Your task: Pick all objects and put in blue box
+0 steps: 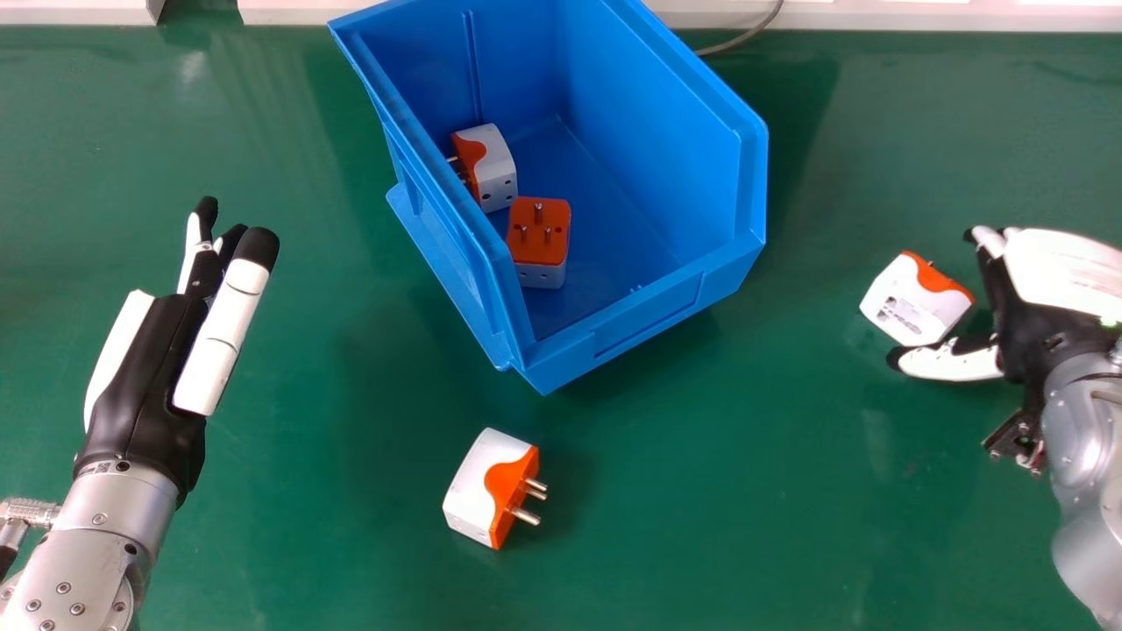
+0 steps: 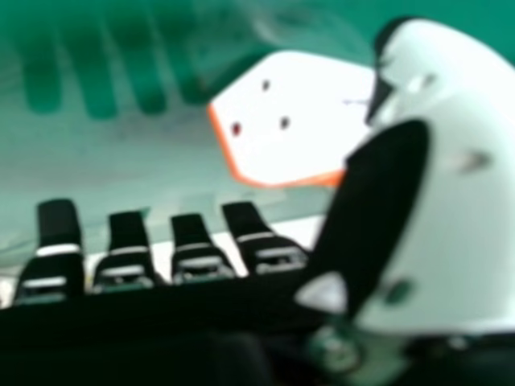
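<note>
1. Blue box (image 1: pixel 631 302): upright on the green surface (image 1: pixel 333 543), open side up, set at an angle.
2. First adapter (image 1: pixel 498 171): inside the blue box, against its left wall, pins toward that wall.
3. Second adapter (image 1: pixel 538 241): inside the blue box, just beside the first adapter and nearer the robot; orange face and pins up.
4. Third adapter (image 1: pixel 478 482): on the surface, on the robot's side of the blue box; pins toward the right.
5. Fourth adapter (image 1: pixel 907 302): on the surface, right of the blue box, between the thumb and fingers of the right robot hand (image 1: pixel 1021 324). Contact: cannot tell.
6. Right robot hand: open, not gripping.
7. Left robot hand (image 1: pixel 140 386): open, fingers extended, left of the blue box, holding nothing.
</note>
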